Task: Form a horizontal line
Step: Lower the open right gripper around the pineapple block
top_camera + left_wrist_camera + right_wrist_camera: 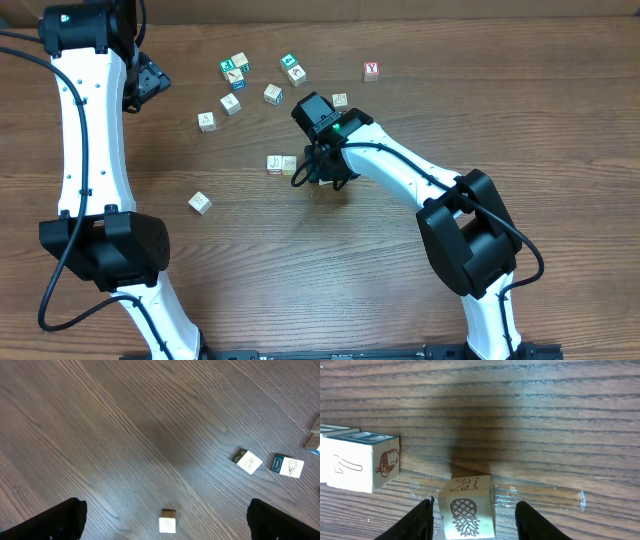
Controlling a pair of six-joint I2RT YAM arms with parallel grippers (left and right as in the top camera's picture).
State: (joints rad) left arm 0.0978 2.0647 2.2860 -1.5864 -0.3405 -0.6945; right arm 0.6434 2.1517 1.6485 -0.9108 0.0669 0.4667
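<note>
We see a wooden table [400, 320], the left arm [88, 150] stretched along its left side and the right arm [420, 175] reaching to the middle. Our left gripper [150, 82] hangs spread wide at the far left with nothing in it. Our right gripper [473, 510] stands partly open astride a pineapple cube [467, 512] resting on the table, with a gap at each finger. The row [281, 164], two pale cubes touching side to side, lies just left of that cube and apart from it. Other cubes [231, 103] lie scattered beyond.
</note>
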